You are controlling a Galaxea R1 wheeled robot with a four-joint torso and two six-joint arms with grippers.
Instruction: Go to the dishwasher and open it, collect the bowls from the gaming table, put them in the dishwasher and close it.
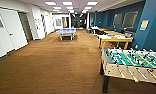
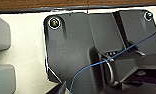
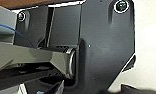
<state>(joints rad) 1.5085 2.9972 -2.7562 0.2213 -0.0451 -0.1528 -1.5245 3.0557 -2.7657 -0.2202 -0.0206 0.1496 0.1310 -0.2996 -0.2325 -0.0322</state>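
The gaming table (image 1: 134,62), a table-football table with a green field and rods, stands close by at the right of the head view, its near end toward me. No bowls show on it. The dishwasher and the bowls are out of view. In both wrist views the arms sit folded against the robot's own dark plate (image 2: 76,50) (image 3: 104,45) and pale body, with a strip of brown carpet at the edge.
A wide brown carpeted hall (image 1: 56,57) runs ahead. A blue table-tennis table (image 1: 66,31) stands far down the middle. Yellow-framed tables (image 1: 115,38) with items line the blue right wall. White doors (image 1: 11,30) line the left wall.
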